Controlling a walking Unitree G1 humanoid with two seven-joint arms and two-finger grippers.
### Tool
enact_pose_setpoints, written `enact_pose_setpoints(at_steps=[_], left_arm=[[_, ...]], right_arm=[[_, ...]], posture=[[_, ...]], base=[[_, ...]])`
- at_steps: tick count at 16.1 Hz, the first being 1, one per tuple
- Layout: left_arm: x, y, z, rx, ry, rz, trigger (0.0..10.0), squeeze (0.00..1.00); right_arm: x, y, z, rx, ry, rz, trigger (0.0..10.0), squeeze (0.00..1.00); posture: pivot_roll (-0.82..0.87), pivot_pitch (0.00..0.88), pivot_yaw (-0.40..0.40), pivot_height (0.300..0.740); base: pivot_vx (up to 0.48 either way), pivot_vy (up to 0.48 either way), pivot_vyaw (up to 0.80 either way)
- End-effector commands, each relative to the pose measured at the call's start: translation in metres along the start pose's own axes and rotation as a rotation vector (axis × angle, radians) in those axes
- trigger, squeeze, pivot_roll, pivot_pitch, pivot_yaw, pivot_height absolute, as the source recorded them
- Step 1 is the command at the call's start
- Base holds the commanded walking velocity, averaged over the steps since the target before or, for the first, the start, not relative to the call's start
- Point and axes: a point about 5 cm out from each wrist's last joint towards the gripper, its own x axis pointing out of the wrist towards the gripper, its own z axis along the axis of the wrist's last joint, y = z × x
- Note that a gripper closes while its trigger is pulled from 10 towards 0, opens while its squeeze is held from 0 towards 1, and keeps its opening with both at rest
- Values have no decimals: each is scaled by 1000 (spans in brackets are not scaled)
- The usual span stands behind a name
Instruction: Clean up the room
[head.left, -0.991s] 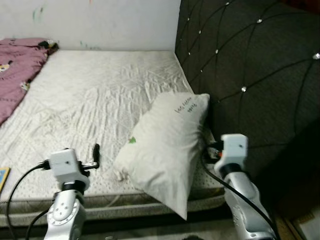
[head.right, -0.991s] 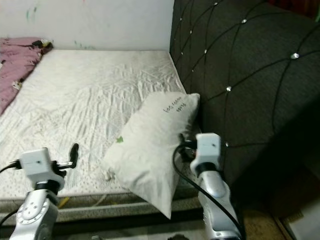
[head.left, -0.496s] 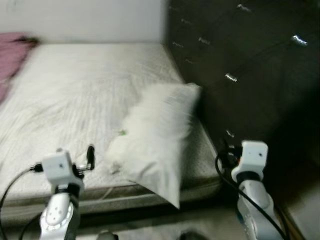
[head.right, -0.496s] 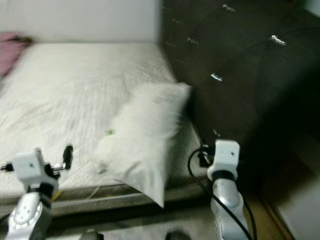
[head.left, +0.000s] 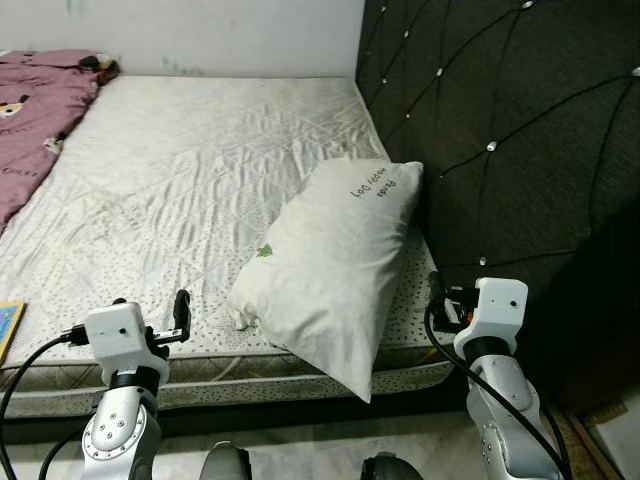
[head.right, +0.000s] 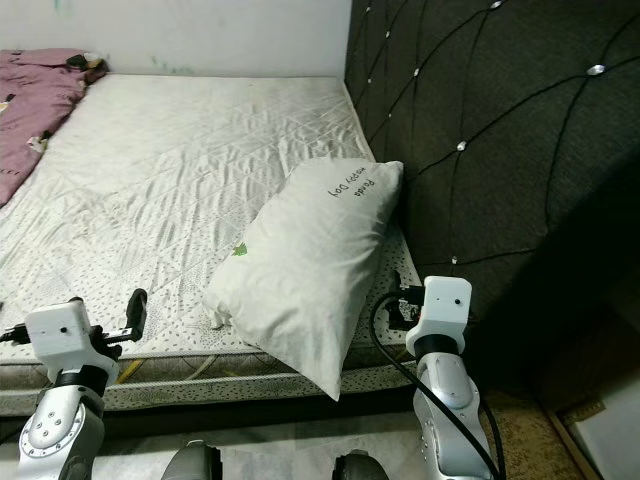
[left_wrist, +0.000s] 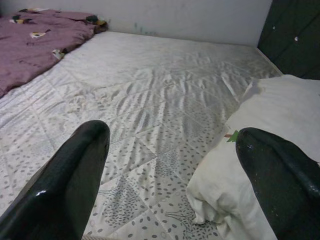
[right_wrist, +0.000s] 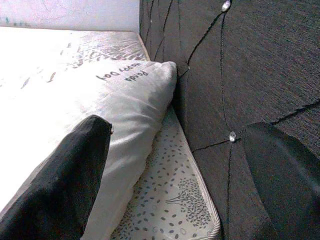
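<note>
A white pillow (head.left: 332, 268) with dark writing lies slanted on the mattress (head.left: 190, 180), its top corner against the dark tufted headboard (head.left: 510, 130) and its lower corner hanging over the bed's front edge. My left gripper (head.left: 180, 312) hovers open over the mattress's front edge, left of the pillow, with nothing between its fingers (left_wrist: 75, 175). My right gripper (head.left: 437, 296) is open and empty beside the pillow's right flank, in the gap by the headboard. The right wrist view looks along the pillow (right_wrist: 100, 110) and the headboard (right_wrist: 240, 75).
A crumpled pink blanket (head.left: 35, 115) covers the mattress's far left. A blue and yellow flat item (head.left: 6, 338) lies at the left front edge. The white wall (head.left: 200, 30) runs behind the bed. My feet (head.left: 226, 463) stand on the floor before the bed.
The whole view swung and blurred, then settled with the bed slightly farther off. The pillow lies as before. Both grippers stay open and empty at the bed's front edge.
</note>
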Motion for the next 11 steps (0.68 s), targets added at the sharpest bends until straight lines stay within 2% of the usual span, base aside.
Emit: enact_pose_setpoints(at_steps=[1, 7, 11], left_arm=[[0, -2, -2, 6, 10, -5, 10000, 0], [2, -1, -3, 6, 22, 0, 10000, 0], [2, 0, -6, -15, 33, 7, 10000, 0]], right_arm=[[1, 0, 0, 1, 5, 10, 10000, 0], [1, 3, 0, -1, 7, 44, 10000, 0], [2, 8, -1, -20, 10, 86, 10000, 0]], posture=[[56, 81, -24, 673], [57, 81, -26, 614], [56, 77, -31, 609]], base=[[0, 0, 0], [0, 0, 0], [0, 0, 0]])
